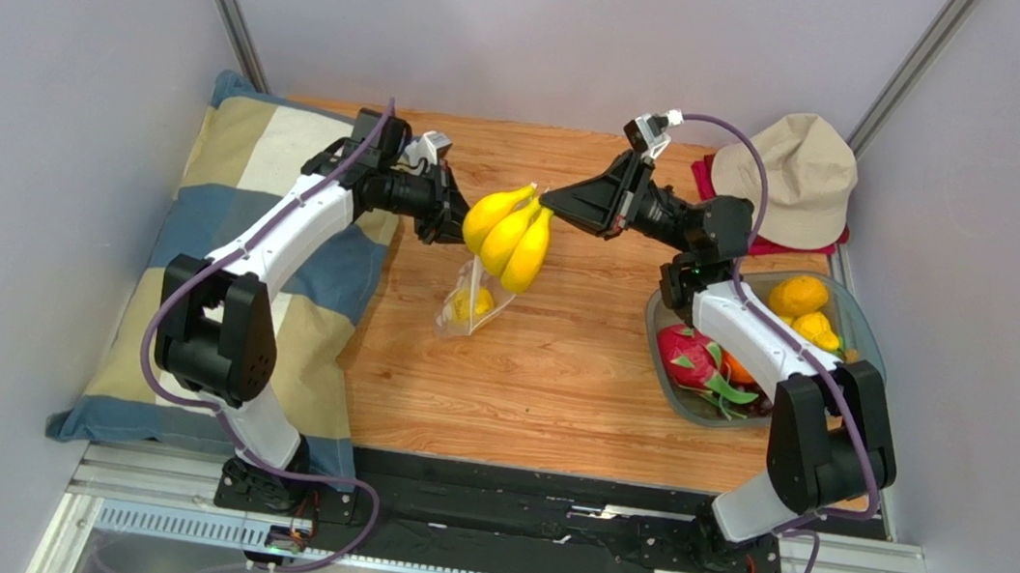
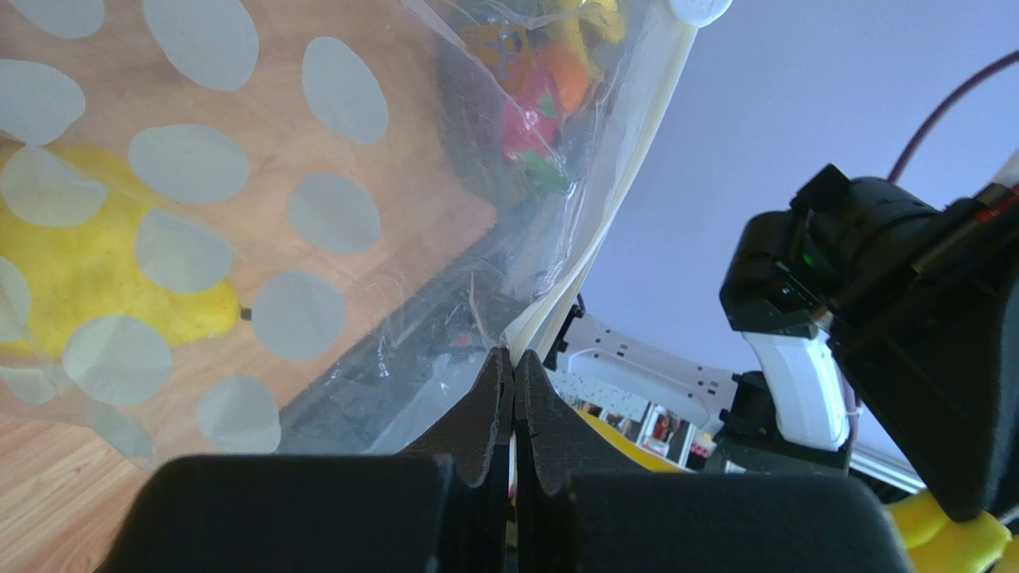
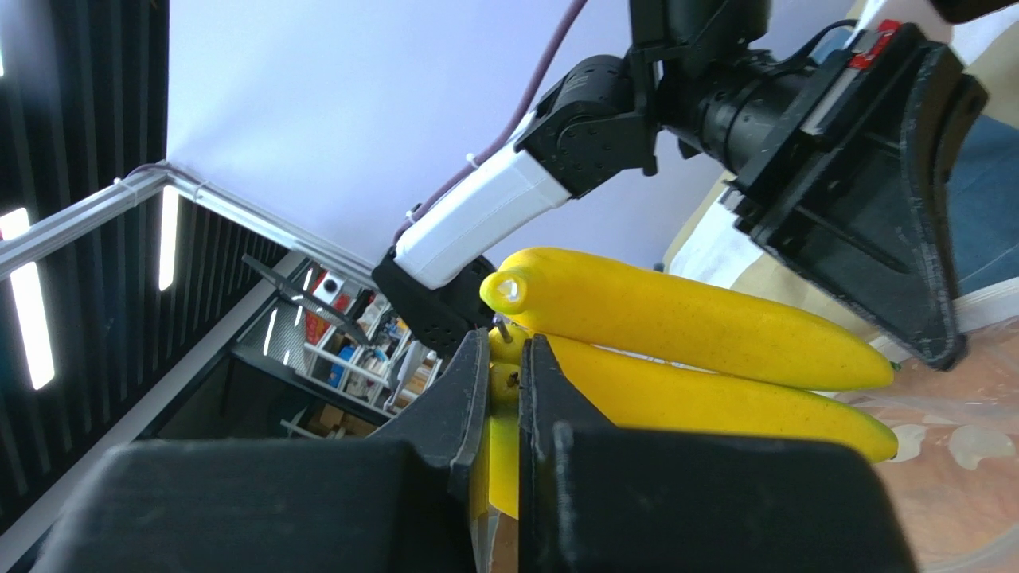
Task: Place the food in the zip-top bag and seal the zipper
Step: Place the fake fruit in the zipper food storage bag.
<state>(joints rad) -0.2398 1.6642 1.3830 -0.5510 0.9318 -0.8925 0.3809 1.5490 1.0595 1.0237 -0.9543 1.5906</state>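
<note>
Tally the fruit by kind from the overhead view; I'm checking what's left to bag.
Bananas: 3, one bunch pinched by the right fingers
Dragon fruit: 1, in the tray
Round yellow-orange fruits: 2, in the tray
Yellow fruit: 1, inside the zip-top bag
Total: 7 clearly visible; the right arm hides part of the tray.

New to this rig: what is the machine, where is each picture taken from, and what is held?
Two robot arms stand at a wooden table. One picture looks down from above; the other two come from a camera on each wrist. The left end effector pinches the edge of the dotted zip-top bag; a yellow fruit lies inside. The right end effector grips a bunch of bananas by the stem. A tray at right holds dragon fruit and more. A pillow and hat lie aside.
</note>
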